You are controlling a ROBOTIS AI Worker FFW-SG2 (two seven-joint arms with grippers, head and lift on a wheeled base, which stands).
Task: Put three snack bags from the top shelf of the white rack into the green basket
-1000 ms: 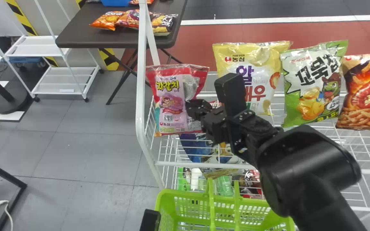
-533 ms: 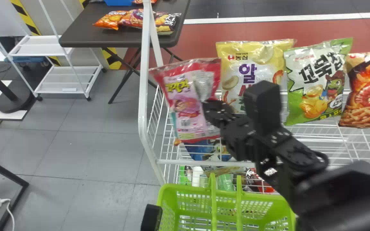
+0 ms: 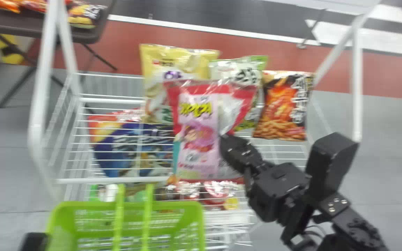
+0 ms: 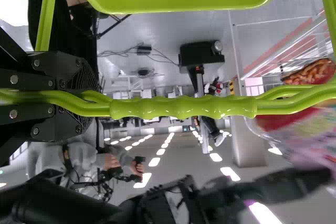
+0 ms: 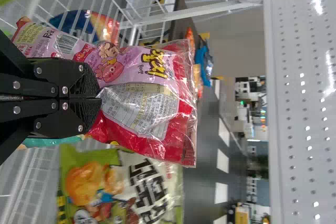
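Taking the green basket (image 3: 194, 209) as our reference, we record the left tool (image 3: 35, 241) at its near left, its fingers pressed together around the handle (image 4: 184, 107). Above and beyond the basket, towards its right, we find the pink and red snack bag (image 3: 197, 139), upright and clear of it. The right tool (image 3: 225, 138) is pinching that bag where its pink panel meets the silver one. The white rack (image 3: 40, 115) stands beyond the basket. Behind the basket, under the wires of the top shelf, we note a blue bag (image 3: 113, 150). Three bags stand on the top shelf: a yellow bag (image 3: 154, 75) beyond the basket's right part, then, farther to the basket's right, a green and white bag (image 3: 237, 71) and a black and orange bag (image 3: 281, 111). In the head view the held bag partly covers the first two. Farthest off, well beyond the basket to its left, we observe a dark worktop (image 3: 12, 22) bearing more bags, among them a yellow and black one (image 3: 82, 15).
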